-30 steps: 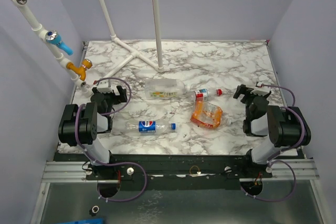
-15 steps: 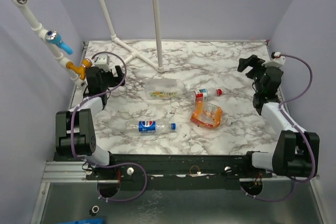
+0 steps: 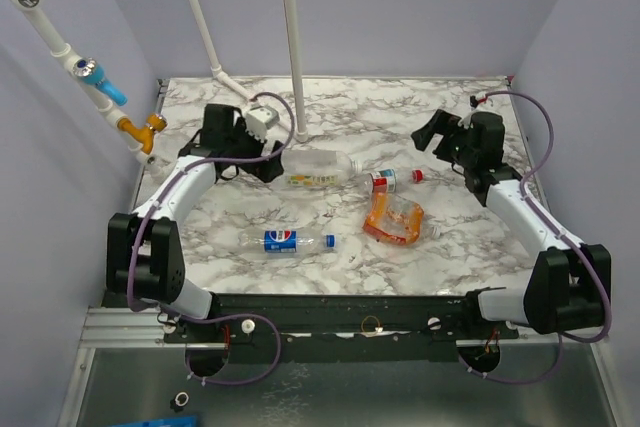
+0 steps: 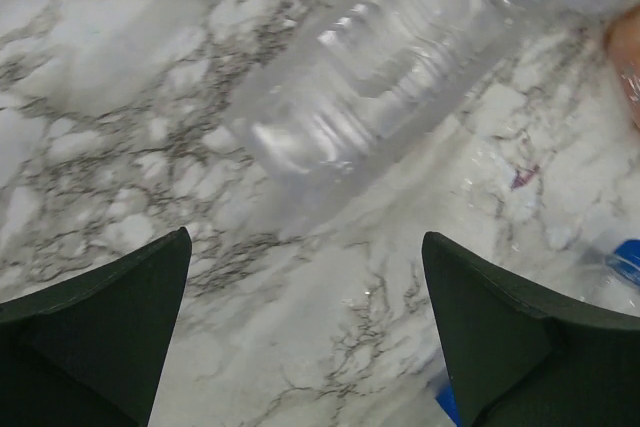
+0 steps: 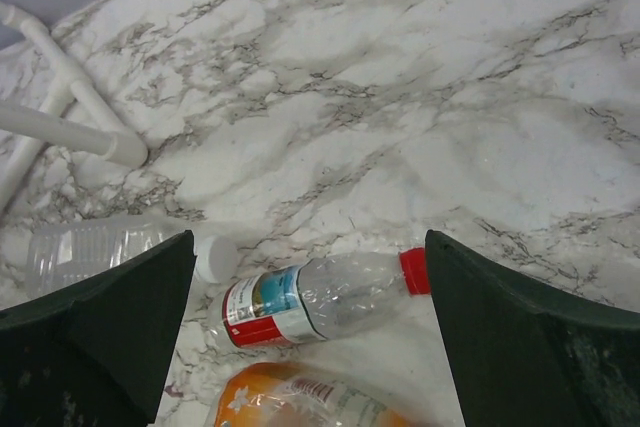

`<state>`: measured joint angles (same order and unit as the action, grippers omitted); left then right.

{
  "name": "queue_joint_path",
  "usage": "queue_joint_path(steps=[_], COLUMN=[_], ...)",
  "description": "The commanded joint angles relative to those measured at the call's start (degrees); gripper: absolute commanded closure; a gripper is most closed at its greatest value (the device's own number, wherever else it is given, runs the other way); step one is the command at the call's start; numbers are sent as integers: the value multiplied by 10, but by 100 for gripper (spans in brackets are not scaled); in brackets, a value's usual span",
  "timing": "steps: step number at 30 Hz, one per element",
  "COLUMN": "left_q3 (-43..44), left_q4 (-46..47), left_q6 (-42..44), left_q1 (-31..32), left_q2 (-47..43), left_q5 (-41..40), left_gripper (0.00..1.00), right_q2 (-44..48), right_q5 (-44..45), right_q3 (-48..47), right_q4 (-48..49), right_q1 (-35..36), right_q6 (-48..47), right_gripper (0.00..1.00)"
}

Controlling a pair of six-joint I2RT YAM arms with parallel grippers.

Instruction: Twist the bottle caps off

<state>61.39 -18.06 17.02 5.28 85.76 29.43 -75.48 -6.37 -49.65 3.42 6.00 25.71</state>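
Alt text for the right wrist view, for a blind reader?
A red-label bottle with a red cap lies on the marble table, framed by the open right gripper. A white-capped clear bottle lies left of it.

Premises: a robotics laboratory test cell, not a domestic or commercial room. Two robot arms, the left arm (image 3: 170, 197) and the right arm (image 3: 520, 209), are mounted at the near edge of a marble-patterned tabletop (image 3: 420, 112), by an aluminium rail (image 3: 110, 325). Plain lavender walls (image 3: 420, 7) enclose the left, right and far sides. Purple cables (image 3: 262, 362) run exposed. A white pipe frame (image 3: 292, 37) stands at the far side (plumbing parts, with a blue valve (image 3: 88, 74) at the left wall). Plastic bottles (image 3: 285, 240) lie loose on the tabletop.
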Motion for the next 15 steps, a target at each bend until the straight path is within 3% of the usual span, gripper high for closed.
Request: queue_joint_path(steps=[1,6,15], left_q3=[34,86,191], left_q4=[-95,-129,-140], left_q6=[67,149,262], left_q1=[73,147,226], left_q2=[33,83,157], left_q5=[-14,-73,-140], left_gripper=[1,1,1], right_q2=[25,41,80], right_q5=[17,17,-11], right_q3=[-12,-18,5], right_q4=[-62,-80,-79], right_q1=[9,21,26], right_q6=[-2,-14,-13], right_gripper=[0,0,0])
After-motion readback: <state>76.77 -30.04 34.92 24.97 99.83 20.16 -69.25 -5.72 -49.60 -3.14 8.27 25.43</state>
